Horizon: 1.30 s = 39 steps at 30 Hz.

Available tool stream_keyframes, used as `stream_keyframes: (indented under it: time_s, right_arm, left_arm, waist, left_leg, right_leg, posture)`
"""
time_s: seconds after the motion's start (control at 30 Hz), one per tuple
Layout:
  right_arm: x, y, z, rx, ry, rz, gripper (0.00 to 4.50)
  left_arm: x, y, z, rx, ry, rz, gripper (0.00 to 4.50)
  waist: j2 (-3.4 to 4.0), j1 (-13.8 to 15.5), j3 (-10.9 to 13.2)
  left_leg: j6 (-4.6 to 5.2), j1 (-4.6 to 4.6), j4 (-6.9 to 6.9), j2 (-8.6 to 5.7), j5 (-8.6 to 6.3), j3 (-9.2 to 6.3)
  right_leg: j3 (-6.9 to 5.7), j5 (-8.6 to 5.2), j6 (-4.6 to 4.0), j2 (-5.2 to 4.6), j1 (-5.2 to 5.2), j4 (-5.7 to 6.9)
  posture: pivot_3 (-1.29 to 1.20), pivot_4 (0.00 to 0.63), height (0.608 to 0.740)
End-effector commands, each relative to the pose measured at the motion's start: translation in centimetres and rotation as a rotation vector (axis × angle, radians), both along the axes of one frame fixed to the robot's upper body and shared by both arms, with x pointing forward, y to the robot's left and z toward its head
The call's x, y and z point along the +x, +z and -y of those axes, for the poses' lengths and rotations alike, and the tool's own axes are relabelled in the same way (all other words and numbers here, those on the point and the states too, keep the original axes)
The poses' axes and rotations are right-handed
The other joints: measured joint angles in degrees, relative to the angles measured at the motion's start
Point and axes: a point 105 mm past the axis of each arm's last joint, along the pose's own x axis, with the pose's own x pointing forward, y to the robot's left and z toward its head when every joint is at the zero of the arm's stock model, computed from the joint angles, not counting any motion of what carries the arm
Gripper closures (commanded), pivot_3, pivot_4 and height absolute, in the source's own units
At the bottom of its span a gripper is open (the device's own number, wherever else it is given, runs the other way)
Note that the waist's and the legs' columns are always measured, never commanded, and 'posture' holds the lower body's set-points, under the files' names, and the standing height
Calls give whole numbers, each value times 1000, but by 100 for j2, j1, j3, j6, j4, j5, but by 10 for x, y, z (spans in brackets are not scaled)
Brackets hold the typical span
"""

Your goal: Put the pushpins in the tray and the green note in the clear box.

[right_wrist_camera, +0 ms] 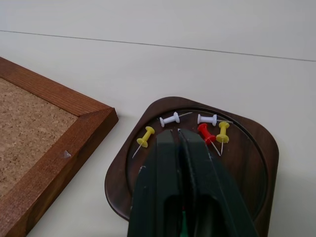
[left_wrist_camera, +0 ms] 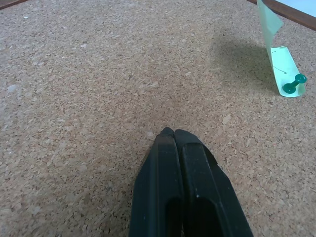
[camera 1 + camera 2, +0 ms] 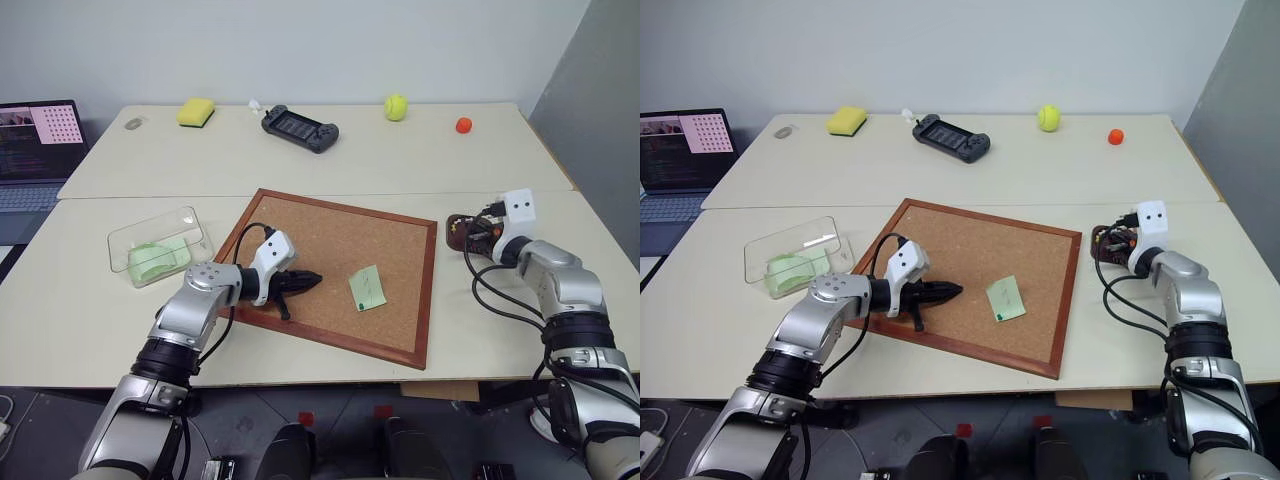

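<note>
The two head views look forward and down from above over the tabletop (image 3: 330, 170), side by side, sharing the whole corkboard (image 3: 330, 240) and both arms. The left wrist view sits very close above the cork surface, looking along the left end effector (image 2: 170, 133) toward the green note (image 2: 281, 69). The right wrist view looks closely down along the right end effector (image 1: 177, 133) into the tray (image 1: 247, 168), sharing the corkboard's corner.

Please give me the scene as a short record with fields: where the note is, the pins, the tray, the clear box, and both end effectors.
green note: on corkboard, one dark pin in its corner
tray: right of corkboard; holds five pushpins
clear box: left of corkboard, green paper inside
left end effector: shut, over the cork
right end effector: over tray, fingers almost together
</note>
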Motion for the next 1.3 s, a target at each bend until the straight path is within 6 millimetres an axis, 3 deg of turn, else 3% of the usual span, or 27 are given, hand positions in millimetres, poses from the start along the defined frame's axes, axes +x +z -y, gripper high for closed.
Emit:
stream_keyframes:
  time_s: [0.03, 0.37, 0.6, 0.77, 0.83, 0.93, 1.3]
  right_arm:
    - [5, 19, -1, -6, 2, 59, 3400]
    - [4, 20, 6, -38, -20, 81, 1321]
    - [-14, 45, -12, -110, 171, 171, 18]
    - [-59, 50, -52, -147, 526, 171, 7]
    - [-91, 41, -75, -158, 722, 138, 7]
    - [-118, 26, -94, -209, 876, 110, 7]
    - [-142, 15, -157, -61, 1110, 127, 7]
  left_arm:
    - [-7, -23, -8, 65, 21, -74, 4500]
    - [-6, -23, -6, 65, 13, -71, 4500]
    - [-7, -22, -7, 70, 10, -68, 4500]
    - [-6, -21, -8, 70, 11, -67, 4500]
    - [-6, -21, -8, 71, 12, -66, 4500]
    - [-5, -21, -8, 75, 13, -65, 4500]
    - [-2, -18, -9, 87, 7, -57, 4500]
  waist:
    - [0, -1, 0]
    - [0, -1, 0]
    - [0, 2, 0]
    - [1, 3, 0]
    - [1, 4, 0]
    - [0, 5, 1]
    - [-7, 6, 3]
  left_leg:
    - [0, 0, 0, 0, 0, 0]
    - [0, 0, 0, 0, 0, -1]
    - [0, -2, 0, 0, 0, -2]
    - [0, -3, -1, 0, 0, -5]
    - [1, -3, 0, 0, 0, -7]
    - [1, -2, 0, 0, -1, -10]
    - [-1, 4, 4, 1, 0, -14]
  right_leg:
    - [0, 0, 0, 0, 0, 0]
    - [-1, 0, 0, 0, 0, 0]
    - [-1, 0, 0, 0, -1, 0]
    - [-4, -1, 1, 1, -1, -2]
    - [-5, -1, 1, 2, 0, -2]
    - [-7, -2, 3, 4, 4, -4]
    - [-9, -8, 14, 10, 6, -2]
  posture:
    - [0, 150, 740]
    - [0, 150, 740]
    - [0, 150, 740]
    - [0, 150, 740]
    - [0, 150, 740]
    - [0, 150, 740]
    - [0, 150, 740]
